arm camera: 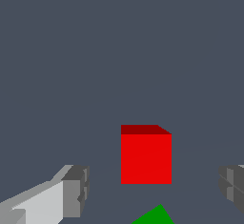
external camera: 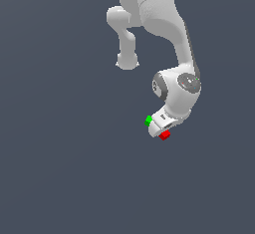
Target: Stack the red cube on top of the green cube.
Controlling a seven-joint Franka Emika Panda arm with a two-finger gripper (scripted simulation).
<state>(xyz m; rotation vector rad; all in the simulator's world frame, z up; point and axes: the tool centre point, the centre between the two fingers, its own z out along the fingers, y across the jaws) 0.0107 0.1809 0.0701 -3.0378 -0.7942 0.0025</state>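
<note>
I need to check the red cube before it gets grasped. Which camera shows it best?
The wrist view: the red cube appears large and whole, front and top faces visible, between the open gripper fingers. In the exterior view it is only a tiny red patch beside the gripper, partly hidden.

A plain slate-grey tabletop [external camera: 60, 178] carries the red cube [arm camera: 146, 158] and the green cube [arm camera: 155, 216], both beneath the end effector [arm camera: 152, 189].
</note>
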